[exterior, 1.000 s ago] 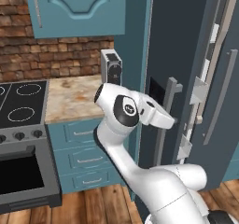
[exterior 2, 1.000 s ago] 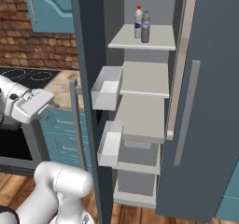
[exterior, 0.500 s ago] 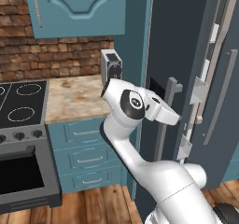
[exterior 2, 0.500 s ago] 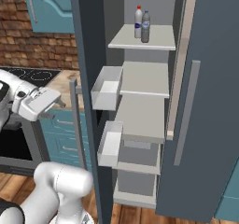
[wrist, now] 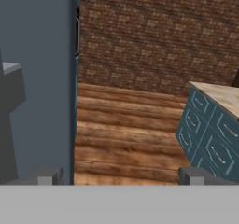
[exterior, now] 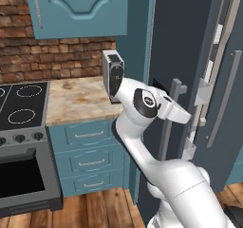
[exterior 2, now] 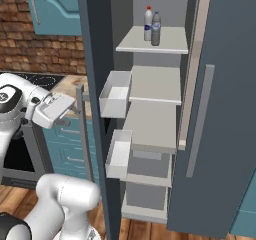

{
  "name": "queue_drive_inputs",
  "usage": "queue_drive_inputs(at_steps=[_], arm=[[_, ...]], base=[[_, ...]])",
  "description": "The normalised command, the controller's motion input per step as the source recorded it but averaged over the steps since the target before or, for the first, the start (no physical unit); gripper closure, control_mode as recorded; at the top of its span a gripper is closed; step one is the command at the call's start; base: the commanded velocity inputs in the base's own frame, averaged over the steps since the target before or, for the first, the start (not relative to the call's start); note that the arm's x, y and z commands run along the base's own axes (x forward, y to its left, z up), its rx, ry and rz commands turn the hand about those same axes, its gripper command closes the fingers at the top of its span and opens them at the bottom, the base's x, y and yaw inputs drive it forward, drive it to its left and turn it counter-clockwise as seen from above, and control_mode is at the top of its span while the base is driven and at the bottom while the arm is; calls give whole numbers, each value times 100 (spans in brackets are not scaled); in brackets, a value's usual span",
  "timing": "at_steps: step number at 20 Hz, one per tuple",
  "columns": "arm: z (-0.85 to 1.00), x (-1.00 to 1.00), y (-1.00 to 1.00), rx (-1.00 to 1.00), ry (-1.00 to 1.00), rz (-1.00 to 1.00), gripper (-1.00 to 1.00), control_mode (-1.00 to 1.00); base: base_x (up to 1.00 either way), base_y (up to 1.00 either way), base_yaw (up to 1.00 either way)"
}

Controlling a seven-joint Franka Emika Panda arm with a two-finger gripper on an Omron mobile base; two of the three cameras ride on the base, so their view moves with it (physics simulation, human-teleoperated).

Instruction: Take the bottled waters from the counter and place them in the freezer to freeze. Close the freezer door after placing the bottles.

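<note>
In the right base view, both bottles stand on the top shelf (exterior 2: 170, 41) of the open freezer (exterior 2: 150, 134), at the upper middle of the frame: the whitish bottle with the red cap (exterior 2: 148, 23) and the grey-blue bottle (exterior 2: 156, 29) just beside it, to its right. The freezer door (exterior 2: 97, 59) stands open toward the camera, its inner face carrying two white bins (exterior 2: 116, 94), one above the other, left of the shelves.

The hand (wrist: 121, 175) is open and holds nothing; in the hand view its two fingertips (wrist: 46, 175) rise well apart at the bottom edge, with the door's dark panel at the left and wooden floor (wrist: 130, 139) between them. In the left base view the arm's wrist sits right of centre, close to the door's grey bar handle (exterior: 167, 122). The marbled worktop (exterior: 80, 96) lies at middle left, beside the black stove (exterior: 21, 106).
</note>
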Motion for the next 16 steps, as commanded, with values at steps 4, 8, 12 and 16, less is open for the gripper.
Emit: queue_drive_inputs(at_steps=[4, 8, 12, 16], arm=[[0, 11, -4, 0, 0, 0, -100, -100], [0, 4, 0, 0, -2, 0, -100, -100], [0, -6, 17, 0, -9, 6, -100, -100], [0, -8, 43, 0, 0, 19, -100, -100]], base=[[0, 0, 0], [0, 0, 0], [0, 0, 0], [0, 0, 0]])
